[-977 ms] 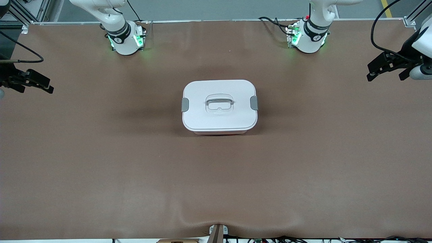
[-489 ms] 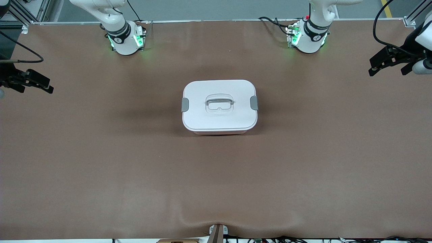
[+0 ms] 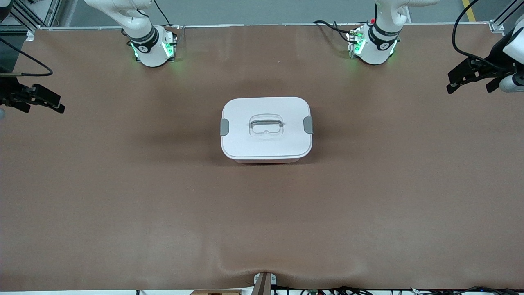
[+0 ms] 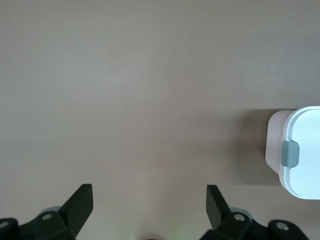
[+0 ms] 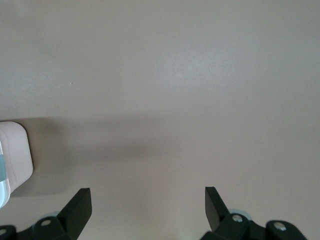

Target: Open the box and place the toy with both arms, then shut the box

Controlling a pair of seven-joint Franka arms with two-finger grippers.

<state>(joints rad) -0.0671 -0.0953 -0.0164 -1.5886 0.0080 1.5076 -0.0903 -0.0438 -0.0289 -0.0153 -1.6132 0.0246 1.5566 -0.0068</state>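
Front view: the box (image 3: 266, 129) was seen closed at mid-table, both grippers held high at the table's ends. Left gripper (image 4: 149, 200) and right gripper (image 5: 145, 200) were shown spread apart in wrist views.

High front overview; both downward wrist views sharing the box (image 3: 266, 129) edge.

A brown, matte surface (image 3: 123, 196) carries one thing: the box (image 3: 266, 129), lid on and latches at both ends, standing at its middle between the arms' ends.
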